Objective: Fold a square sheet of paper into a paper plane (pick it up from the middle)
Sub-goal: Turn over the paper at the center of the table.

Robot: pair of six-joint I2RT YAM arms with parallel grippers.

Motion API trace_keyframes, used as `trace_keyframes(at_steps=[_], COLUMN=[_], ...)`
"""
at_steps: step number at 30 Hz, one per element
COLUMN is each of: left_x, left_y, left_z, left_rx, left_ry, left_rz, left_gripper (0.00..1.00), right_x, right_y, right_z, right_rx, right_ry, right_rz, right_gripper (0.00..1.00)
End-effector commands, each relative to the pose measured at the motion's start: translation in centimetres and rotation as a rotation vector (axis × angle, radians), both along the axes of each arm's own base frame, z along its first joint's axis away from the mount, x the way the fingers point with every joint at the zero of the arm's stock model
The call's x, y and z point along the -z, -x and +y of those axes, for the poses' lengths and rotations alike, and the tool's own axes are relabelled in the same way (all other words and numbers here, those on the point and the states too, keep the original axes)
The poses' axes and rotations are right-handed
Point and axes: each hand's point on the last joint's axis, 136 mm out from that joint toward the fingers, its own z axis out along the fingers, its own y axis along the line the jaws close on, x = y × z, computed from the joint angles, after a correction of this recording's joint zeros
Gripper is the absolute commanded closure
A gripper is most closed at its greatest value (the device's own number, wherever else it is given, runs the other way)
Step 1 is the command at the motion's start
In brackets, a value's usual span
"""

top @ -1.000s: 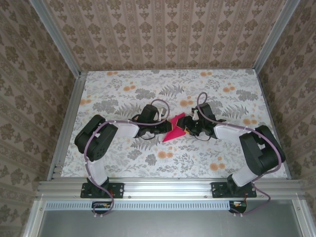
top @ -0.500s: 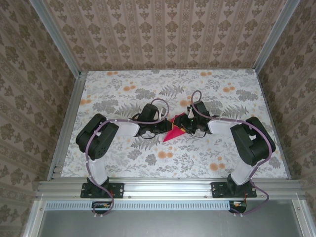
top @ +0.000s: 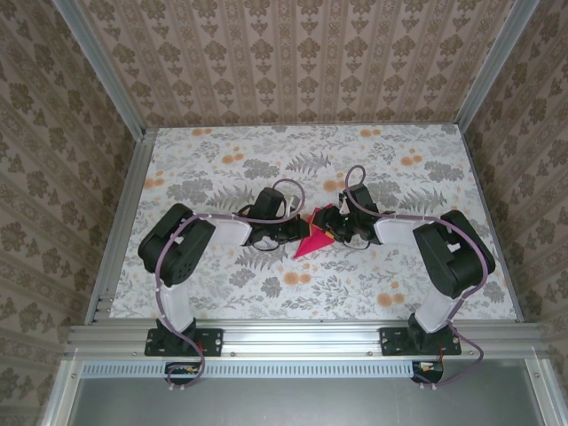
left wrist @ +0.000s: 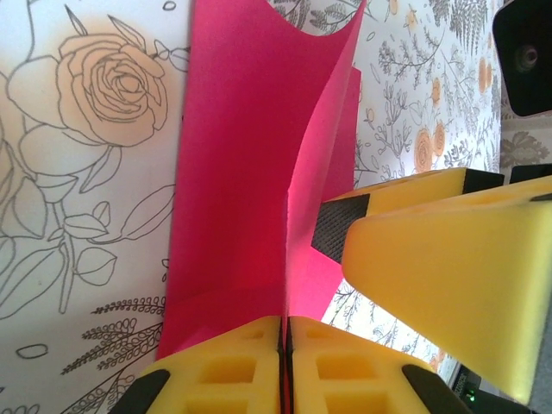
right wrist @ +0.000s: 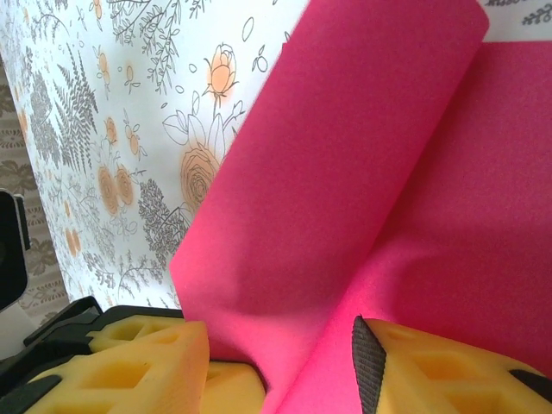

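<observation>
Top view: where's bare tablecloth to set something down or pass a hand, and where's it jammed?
Crowded: the middle, where the left gripper and right gripper meet on the pink sheet, forearms flanking it. Free: the far strip of tablecloth between them and the back wall; the near band between the sheet and the front rail.

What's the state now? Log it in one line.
pink paper: part-folded, flap raised | left gripper: shut on paper | right gripper: open around flap

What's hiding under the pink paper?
The flowery tablecloth lies under the pink paper; its flowers show all around. The patch right beneath is covered, so anything there can't be seen.
</observation>
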Motion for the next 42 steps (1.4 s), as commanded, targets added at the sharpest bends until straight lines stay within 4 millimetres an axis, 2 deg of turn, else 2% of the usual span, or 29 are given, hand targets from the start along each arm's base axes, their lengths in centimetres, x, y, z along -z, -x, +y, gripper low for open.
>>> trace_keyframes(at_steps=[1, 7, 18, 29, 37, 42], left_x=[0.6, 0.2, 0.0, 0.0, 0.5, 0.4], left_y=[0.1, 0.0, 0.0, 0.7, 1.7, 1.4], left_z=[-0.2, -0.4, -0.5, 0.4, 1.0, 0.6], left_rx=[0.015, 0.019, 0.021, 0.023, 0.044, 0.051], left_ry=[-0.006, 0.003, 0.014, 0.012, 0.002, 0.005], left_rz=[0.035, 0.029, 0.030, 0.032, 0.040, 0.029], left_gripper=[0.89, 0.88, 0.86, 0.76, 0.76, 0.77], right_x=[0.5, 1.9, 3.4, 5.0, 5.7, 5.9], right_y=[-0.2, 0.2, 0.8, 2.1, 2.4, 2.5], right_z=[-0.8, -1.4, -1.7, -3.7, -4.0, -3.9], right_rx=[0.037, 0.038, 0.020, 0.051, 0.063, 0.064], right_ry=[0.022, 0.072, 0.124, 0.256, 0.270, 0.268], right_rz=[0.002, 0.044, 0.103, 0.191, 0.228, 0.233], right_gripper=[0.51, 0.54, 0.54, 0.54, 0.54, 0.53])
